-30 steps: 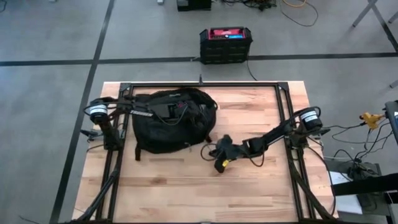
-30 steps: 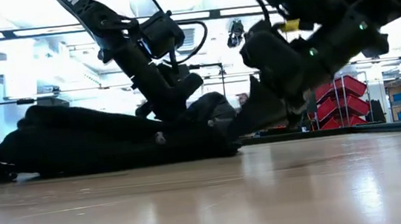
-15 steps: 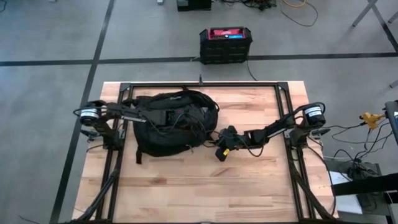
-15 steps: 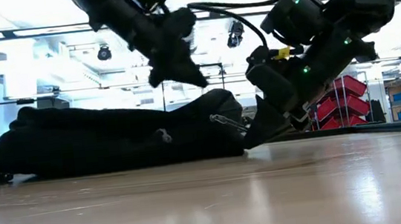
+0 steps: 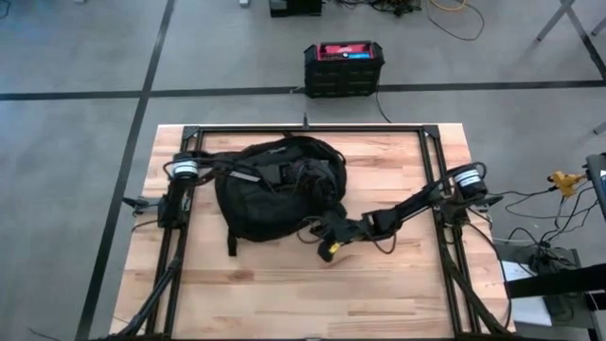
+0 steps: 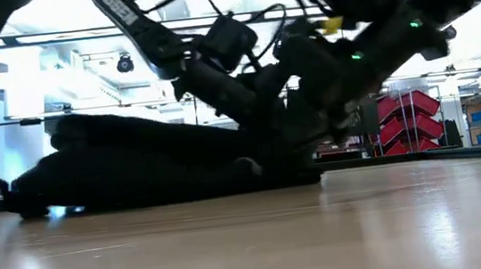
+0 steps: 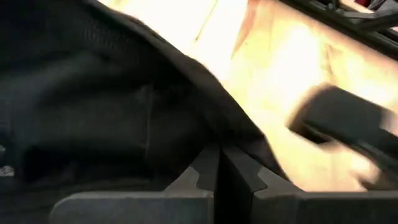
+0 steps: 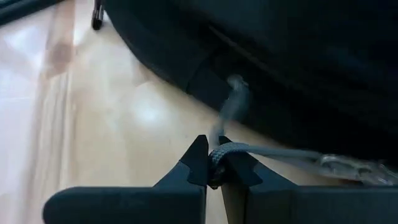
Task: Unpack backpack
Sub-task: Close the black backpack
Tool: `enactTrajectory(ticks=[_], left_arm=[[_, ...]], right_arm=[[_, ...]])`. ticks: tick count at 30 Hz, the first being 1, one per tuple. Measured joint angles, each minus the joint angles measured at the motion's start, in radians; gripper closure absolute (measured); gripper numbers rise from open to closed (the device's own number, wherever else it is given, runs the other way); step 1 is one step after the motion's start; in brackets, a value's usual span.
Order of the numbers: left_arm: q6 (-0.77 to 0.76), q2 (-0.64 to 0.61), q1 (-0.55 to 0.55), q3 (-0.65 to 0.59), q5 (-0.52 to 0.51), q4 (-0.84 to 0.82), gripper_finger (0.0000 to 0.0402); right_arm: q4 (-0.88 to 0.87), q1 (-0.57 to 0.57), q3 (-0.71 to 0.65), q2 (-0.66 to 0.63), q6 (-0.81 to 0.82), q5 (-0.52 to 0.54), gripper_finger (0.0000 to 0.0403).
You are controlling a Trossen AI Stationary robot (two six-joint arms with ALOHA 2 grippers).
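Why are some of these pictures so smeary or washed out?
Left wrist view: the table is blown out to glaring yellow-white and a dark shape is smeared by motion. Low view: bright ceiling lights silhouette the backpack. Right wrist view: the cord blurs where it rises.

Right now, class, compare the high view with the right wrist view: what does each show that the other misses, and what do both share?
Only the high view shows the whole wooden table, the left arm reaching over the backpack, and the black-and-red box on the floor. Only the right wrist view shows the right claw shut on a grey cord leading to the backpack. Both show the backpack lying on the table.
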Motion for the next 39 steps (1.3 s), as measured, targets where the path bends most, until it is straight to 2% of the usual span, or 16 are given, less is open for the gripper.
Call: enactTrajectory(ticks=[4, 10, 16, 23, 26, 29, 35, 39], left_arm=[[0.031, 0.038, 0.015, 0.055, 0.056, -0.039, 0.0402], [0.076, 0.031, 0.019, 0.084, 0.06, -0.105, 0.0402], [0.071, 0.052, 0.039, 0.15, 0.075, -0.122, 0.0402], [0.074, 0.111, 0.043, 0.242, 0.076, -0.142, 0.0402], [0.083, 0.115, 0.043, 0.258, 0.079, -0.167, 0.0402], [0.1, 0.101, 0.044, 0.258, 0.059, -0.183, 0.0401], [0.163, 0.007, 0.047, 0.238, 0.02, -0.279, 0.0401], [0.213, -0.09, 0.031, 0.223, 0.005, -0.37, 0.0401]], right_arm=[[-0.041, 0.016, 0.066, 0.07, 0.034, 0.064, 0.0402], [0.024, 0.03, 0.084, 0.13, -0.006, 0.018, 0.0402], [0.018, 0.055, 0.133, 0.143, -0.068, 0.051, 0.0402], [-0.015, 0.072, 0.337, 0.289, -0.137, 0.064, 0.0402], [-0.117, 0.082, 0.413, 0.332, -0.149, 0.061, 0.0402], [-0.196, 0.094, 0.429, 0.325, -0.144, 0.09, 0.0402], [-0.206, 0.128, 0.327, 0.206, -0.111, 0.072, 0.0402], [-0.311, 0.148, 0.261, 0.094, -0.082, 0.009, 0.0371]])
